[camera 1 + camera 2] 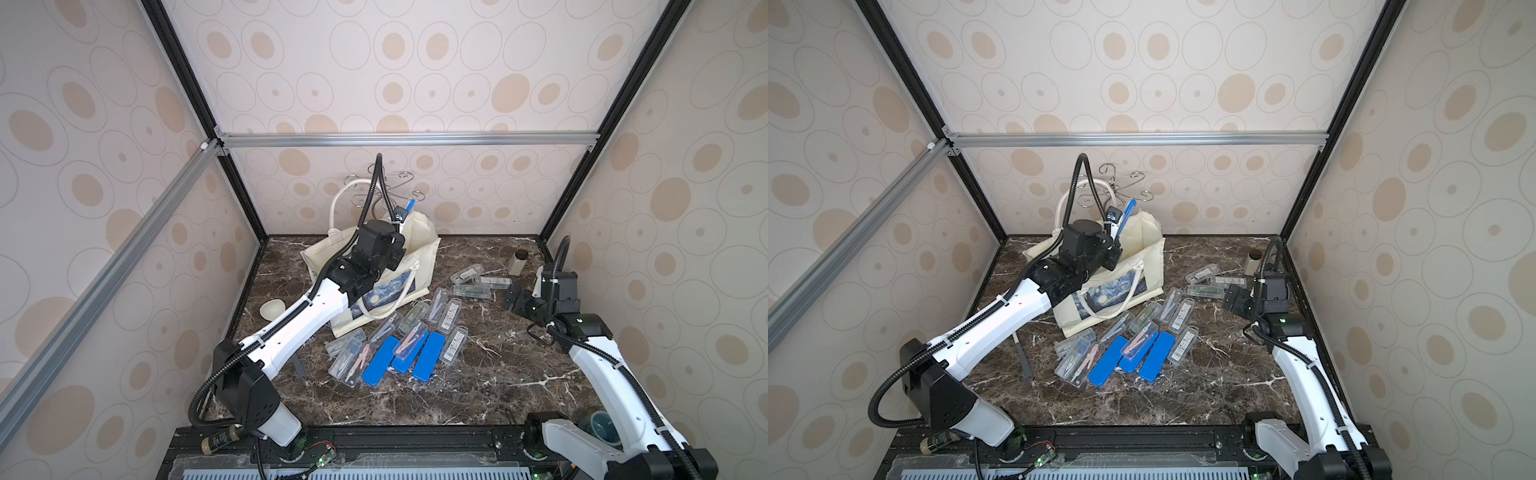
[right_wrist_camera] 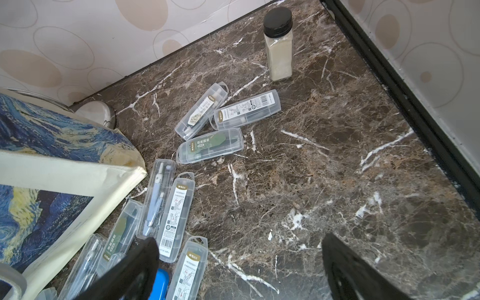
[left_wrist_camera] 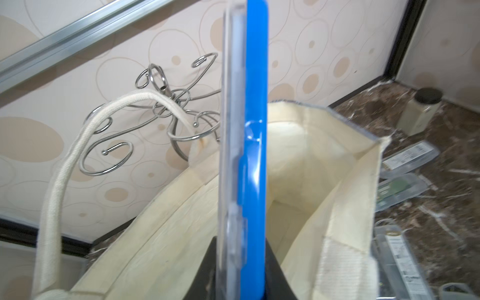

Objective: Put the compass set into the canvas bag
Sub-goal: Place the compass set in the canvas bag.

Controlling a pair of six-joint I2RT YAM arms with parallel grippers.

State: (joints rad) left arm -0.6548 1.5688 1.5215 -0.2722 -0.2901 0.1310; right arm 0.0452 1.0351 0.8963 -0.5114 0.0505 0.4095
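Left wrist view: left tool (image 3: 242, 250) pinches compass set (image 3: 255, 104) edge-on (contents hidden) over canvas bag (image 3: 298, 155); right tool (image 2: 240, 240) gapes.

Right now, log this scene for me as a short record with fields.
left gripper: jaws shut on blue compass case, held on end above the bag's open mouth
right gripper: jaws open, holding nothing, above the table
canvas bag: standing, mouth open
loose cases: clear and blue, lying on the table beside the bag
other: wire hook stand behind the bag; black-lidded jar near the far right corner
task state: held case not yet released
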